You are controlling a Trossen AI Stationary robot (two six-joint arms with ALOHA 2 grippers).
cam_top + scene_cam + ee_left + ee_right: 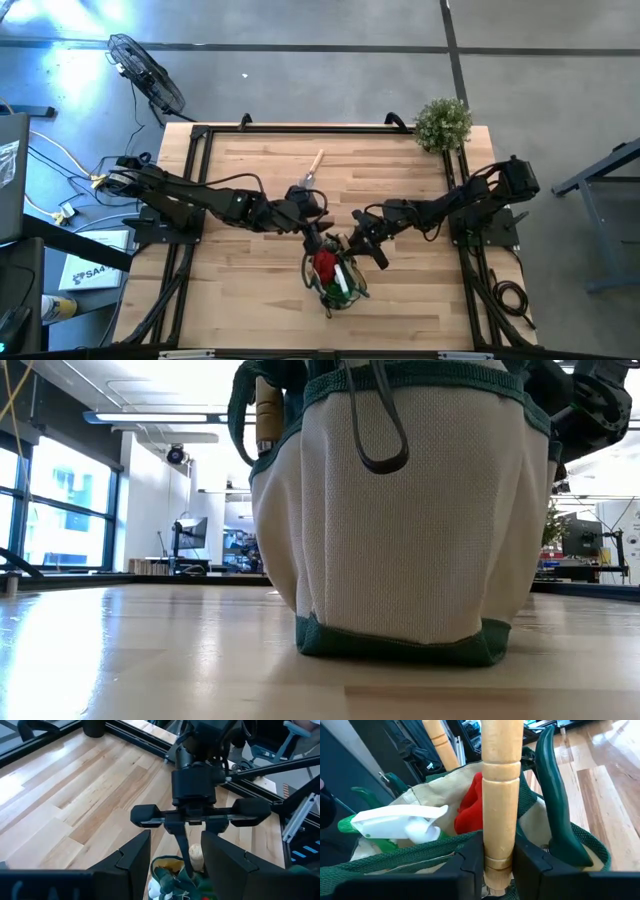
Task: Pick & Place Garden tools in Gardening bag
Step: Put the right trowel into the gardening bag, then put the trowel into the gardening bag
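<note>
Down at the lower centre of the high view sits the gardening bag point(335, 280), cream fabric with dark green trim and loop handles, on the wooden desk point(250, 300). Inside it show a red cone-shaped piece point(470, 810), a green-and-white spray bottle point(395, 822) and dark green pruner handles point(557, 810). The right pincer point(497, 857) clamps a pale wooden trowel handle point(501, 795) upright over the bag's rim. The left pincer point(175, 857) hovers just beside the bag with its fingers spread, holding nothing. Another wooden-handled trowel point(312, 168) lies alone at upper centre. A bushy plant point(442, 124) stands at the upper right corner. A box point(85, 272) at lower left reads "SA", the rest unreadable
</note>
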